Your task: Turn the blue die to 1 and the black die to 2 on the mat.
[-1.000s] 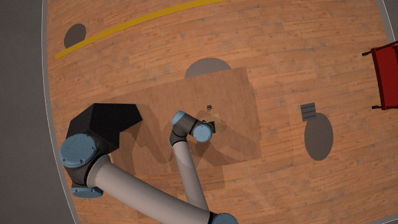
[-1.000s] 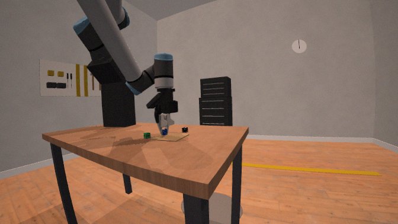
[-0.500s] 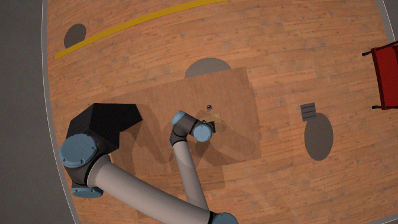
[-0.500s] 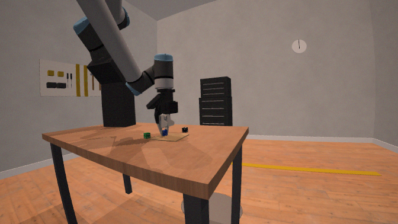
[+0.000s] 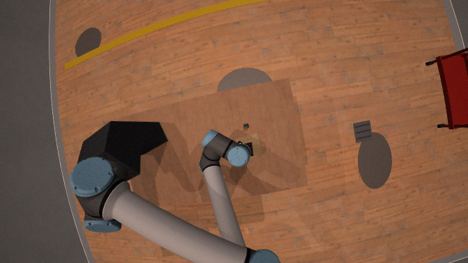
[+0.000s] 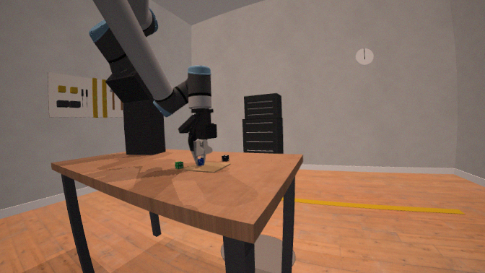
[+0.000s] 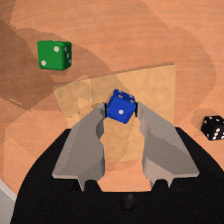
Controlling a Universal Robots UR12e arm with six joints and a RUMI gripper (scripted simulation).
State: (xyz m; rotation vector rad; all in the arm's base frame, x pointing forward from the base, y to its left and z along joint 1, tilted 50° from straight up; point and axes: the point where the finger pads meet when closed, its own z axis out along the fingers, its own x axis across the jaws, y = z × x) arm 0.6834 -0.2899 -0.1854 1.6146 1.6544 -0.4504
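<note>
The hand (image 6: pixel 201 159) (image 7: pixel 120 103) is pinching the blue die (image 6: pixel 201 162) (image 7: pixel 121 106) between its fingertips, above the mat (image 6: pixel 213 167) (image 7: pixel 156 82). In the wrist view the die looks tilted rather than square, with a single pip on the face turned most toward the camera and several pips on the face beyond it. That suggests the 1 is roughly upward, though the tilt leaves it short of certain. Whether the die's lower side touches the mat cannot be told.

So the blue part of the job looks well along but unfinished: the die has yet to be let go and to sit flat, fully on the mat, with its 1 on top.

The black die (image 5: pixel 246 126) (image 6: pixel 225 158) (image 7: pixel 214 128) lies on the worktop (image 5: pixel 278 104) (image 6: pixel 162 184) (image 7: pixel 130 25) off to one side of the hand, outside the mat; its turning to 2 and its placing both seem left to do. On the other side of the hand, the green die (image 6: pixel 179 165) (image 7: pixel 54 55) rests apart from the mat, two pips on its upper face, and needs only to be left alone.
</note>
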